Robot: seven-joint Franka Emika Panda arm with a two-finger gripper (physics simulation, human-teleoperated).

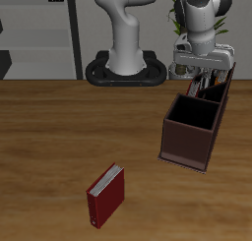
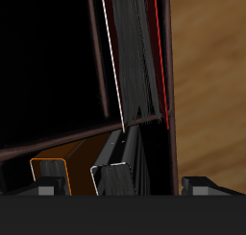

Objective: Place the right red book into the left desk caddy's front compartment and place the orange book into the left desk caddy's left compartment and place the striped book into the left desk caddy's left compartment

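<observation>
**A:** Two of the three books looked settled, then? Where was the tool?

**B:** It hung right above the back end of the left desk caddy. Its fingers stood wide apart, with nothing clamped between them. Directly beneath it the striped book stood on edge in a compartment, touching neither finger.

**A:** Why upright?

**B:** I'd say because the well was narrow. A book goes in spine-down, and the walls keep it standing once the tool lets go. The orange book sat in the same region, just beside the striped one and lower under the tool, so the two shared that space as the task asked.

**A:** And the red one?

**B:** A red book stood on edge on the worktop, well apart from the tool and nearer the front edge. I took it for the right red book, though nothing there let me compare shades. The caddy's front well looked dark and empty, which fitted a book not yet delivered.

**A:** Anything unclear?

**B:** A thin red edge ran beside the striped book. I couldn't tell whether it was the caddy's wall or another cover
</observation>
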